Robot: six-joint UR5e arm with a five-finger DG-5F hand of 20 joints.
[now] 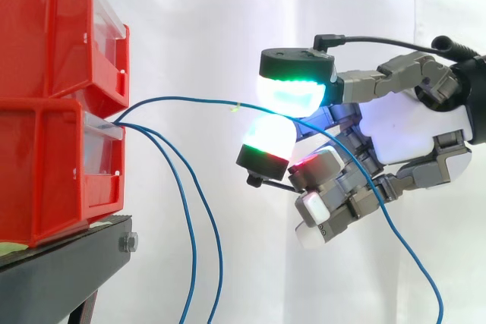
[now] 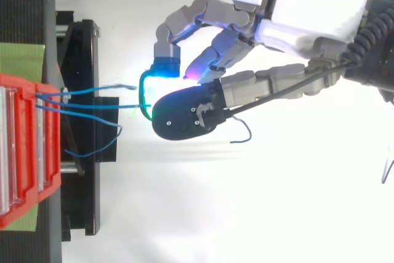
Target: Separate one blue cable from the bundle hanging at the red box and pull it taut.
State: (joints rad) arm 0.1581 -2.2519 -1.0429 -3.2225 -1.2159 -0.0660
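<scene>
Backed by a white curtain (image 1: 213, 28), faintly creased and brightly lit; at lower left in the side view, a black stand (image 1: 61, 271).

The hand (image 1: 410, 130) has a smooth white palm shell, and its fingers (image 1: 395, 73) are chains of grey, blocky links with darker pivots between them. The fingertips (image 1: 292, 95) are thick rounded pads set in black caps, glowing green-cyan, white and red in the side view and cyan and magenta from above, where one black cap shows small silver screws.
</scene>
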